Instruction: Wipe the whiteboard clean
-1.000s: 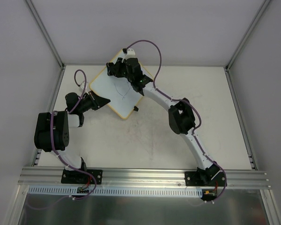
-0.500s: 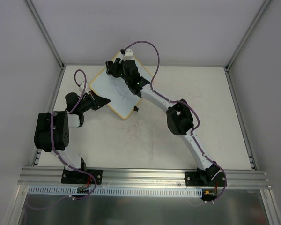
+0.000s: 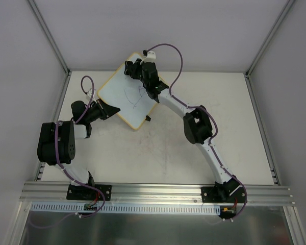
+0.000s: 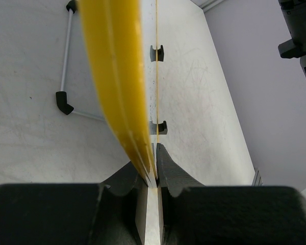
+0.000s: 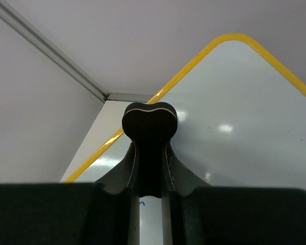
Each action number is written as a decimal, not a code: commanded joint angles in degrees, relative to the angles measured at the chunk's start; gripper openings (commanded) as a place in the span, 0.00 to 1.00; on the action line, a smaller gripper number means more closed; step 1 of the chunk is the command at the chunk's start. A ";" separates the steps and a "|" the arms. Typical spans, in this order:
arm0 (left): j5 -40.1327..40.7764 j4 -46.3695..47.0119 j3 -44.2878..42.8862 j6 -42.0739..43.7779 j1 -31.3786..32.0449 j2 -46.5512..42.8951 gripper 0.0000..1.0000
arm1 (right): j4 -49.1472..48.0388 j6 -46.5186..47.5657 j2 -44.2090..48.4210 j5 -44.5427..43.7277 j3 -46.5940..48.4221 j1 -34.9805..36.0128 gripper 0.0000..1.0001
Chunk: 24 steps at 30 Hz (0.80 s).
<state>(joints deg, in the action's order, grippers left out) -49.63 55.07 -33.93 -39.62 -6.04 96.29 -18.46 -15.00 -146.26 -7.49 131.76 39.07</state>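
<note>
Fingers (image 4: 173,178) of the left arm are clamped on the yellow frame of the whiteboard (image 3: 120,94). Those (image 5: 143,127) of the right arm are closed on a black eraser over the far part of the board.

The board lies as a diamond on the far left part of the surface (image 3: 209,102), its far corner reaching the far edge by the back wall.

The largest risk, as I judge it, is the board twisting or sliding out of that narrow edge pinch if the right arm presses hard while wiping. Next, the right fingers are near the far corner, so a stroke outward could run off the frame or into the wall. Smaller still, the faint pen lines (image 3: 134,98) lie nearer the board's middle and could be missed. The black clip foot (image 3: 148,118) at the near-right edge could catch on the surface if the board shifts.

White print on the right arm's housing (image 4: 303,25) is cropped and unreadable. A tiny blue mark (image 5: 141,203) spells nothing.
</note>
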 commanded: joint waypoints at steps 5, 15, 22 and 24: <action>-2.67 -0.93 0.36 5.34 0.51 -0.23 0.00 | -0.88 -0.99 -2.19 -0.43 1.92 0.39 0.00; -2.67 -0.84 0.45 5.34 0.59 -0.31 0.00 | -5.26 -3.97 2.90 2.91 -12.29 2.06 0.00; -2.58 -0.84 0.54 5.34 0.51 -0.49 0.00 | -5.36 -1.71 6.94 5.72 -20.30 3.56 0.00; -2.58 -0.75 0.53 5.34 0.51 -0.49 0.00 | -5.27 -0.38 8.17 6.25 -21.54 4.08 0.00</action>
<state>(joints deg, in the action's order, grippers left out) -49.63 54.94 -33.93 -39.77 -6.04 96.29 -29.98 -17.72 -139.39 -5.67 113.62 39.81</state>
